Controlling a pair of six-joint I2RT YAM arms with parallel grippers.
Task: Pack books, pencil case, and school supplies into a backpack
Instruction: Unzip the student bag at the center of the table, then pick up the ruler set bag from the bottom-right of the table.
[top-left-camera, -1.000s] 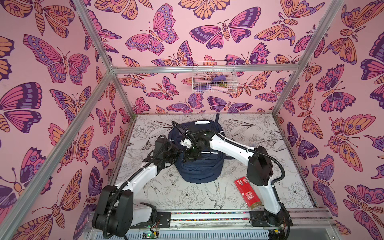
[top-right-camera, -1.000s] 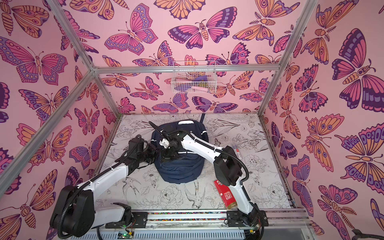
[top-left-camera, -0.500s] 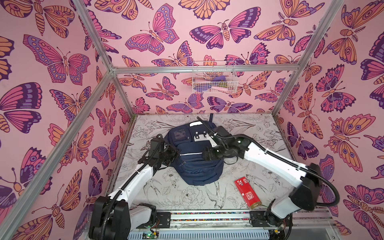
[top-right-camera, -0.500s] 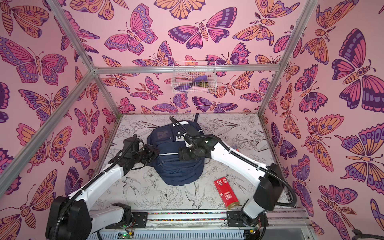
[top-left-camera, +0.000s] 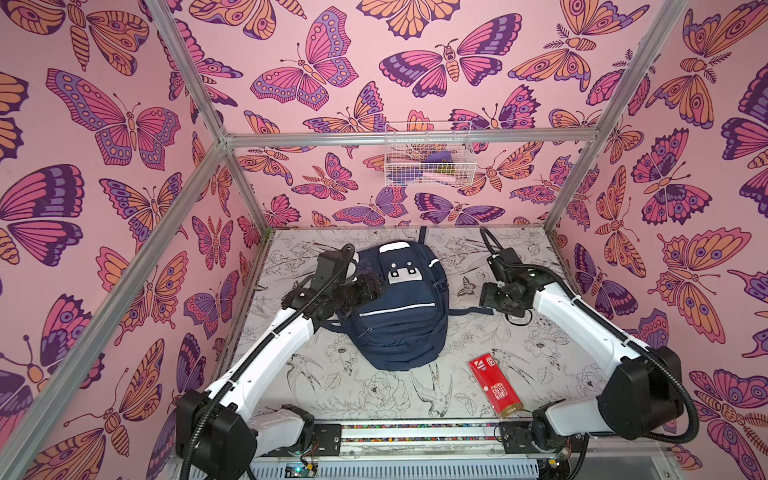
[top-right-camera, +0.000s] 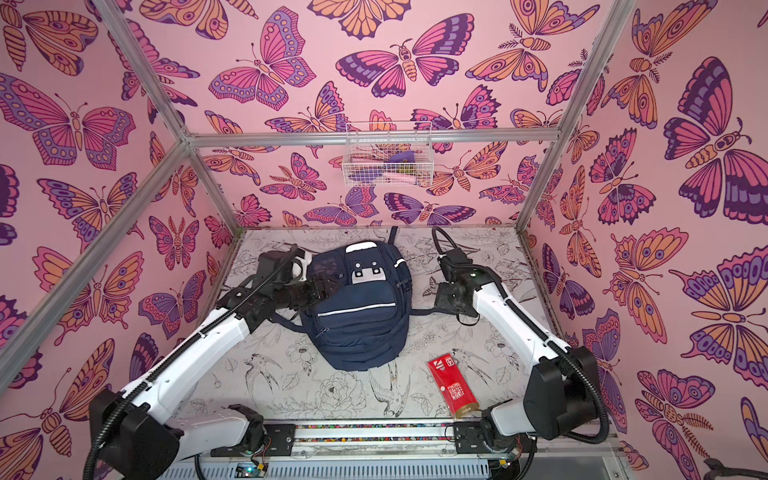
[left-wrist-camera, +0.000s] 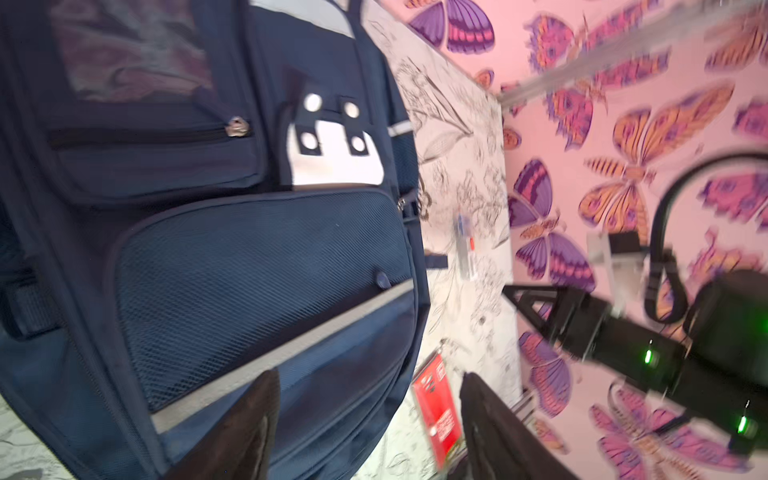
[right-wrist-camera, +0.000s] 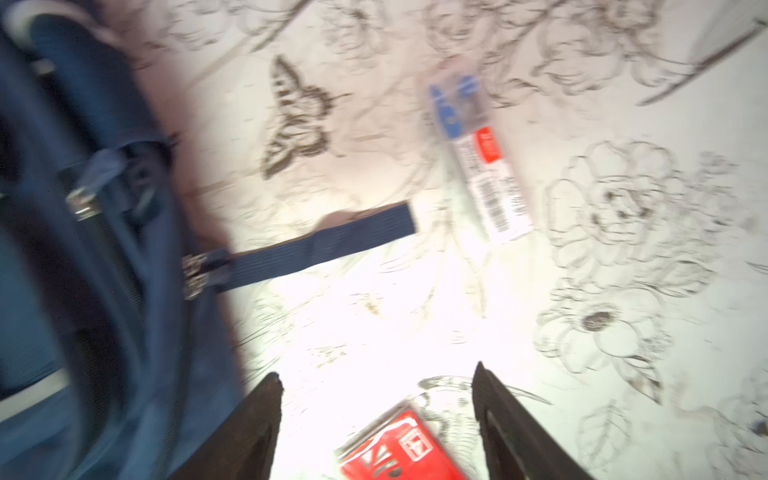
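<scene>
Both wrist views show a clear pen packet (right-wrist-camera: 478, 153), blue and red label, on the printed mat (top-left-camera: 316, 374) beside a loose strap (right-wrist-camera: 324, 245); not made out in either top view. Backpack (top-left-camera: 401, 307) lies flat mid-table, front up; navy, white reflective stripes, white patch near the top. Left gripper (top-left-camera: 371, 287) sits over the backpack's upper left edge; jaws spread, nothing between them; contact with the fabric unclear. Right gripper (top-left-camera: 487, 296) is just right of the backpack, above the mat; jaws spread, empty. Red packet (top-left-camera: 494, 384) lies at front right, apart from the backpack.
</scene>
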